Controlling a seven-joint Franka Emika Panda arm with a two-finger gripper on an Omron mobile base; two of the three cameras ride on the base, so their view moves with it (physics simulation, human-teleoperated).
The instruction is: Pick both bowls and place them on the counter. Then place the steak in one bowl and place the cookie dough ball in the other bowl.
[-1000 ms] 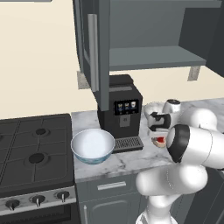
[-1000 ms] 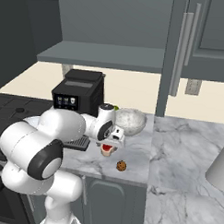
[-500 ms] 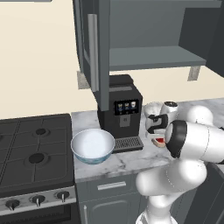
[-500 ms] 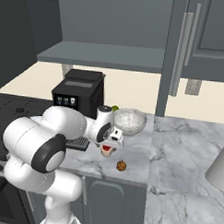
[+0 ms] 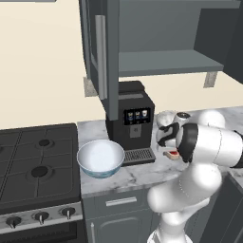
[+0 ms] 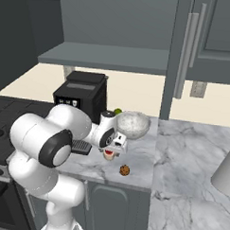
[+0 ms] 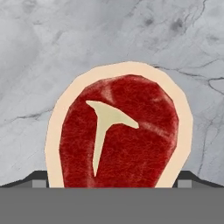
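The steak (image 7: 118, 135) lies flat on the marble desk (image 7: 52, 48), red with a pale fat rim, and the pincer (image 7: 113, 183) is right down over it with jaws spread wide, one dark tip on each side of the meat, nothing clamped. Judging by that, both bowls are already on the desk and the steak pick is the step in hand: the next move calls for a last small drop and a squeeze across the slice, then a lift and a carry back to the grey stone bowl (image 6: 132, 124).

From the right base camera, the pincer (image 6: 113, 149) hangs just above the steak (image 6: 108, 155), and the little cookie dough ball (image 6: 125, 170) waits near it, closer to the desk edge (image 6: 133, 184). The grey bowl stands just behind the hand, next to the black coffee machine (image 6: 84, 96).

From the left base camera comes what the right one hides behind the arm: the wide white bowl with the blue pattern (image 5: 100, 158) sits near the stove (image 5: 38, 166), in front of the coffee machine (image 5: 130, 121) and well apart from the steak (image 5: 172, 154), which peeks out red beside the white forearm. The grey bowl (image 5: 164, 117) barely shows past the wrist there. The hand camera alone shows the tips framing the meat evenly, a promising line-up for the grab.
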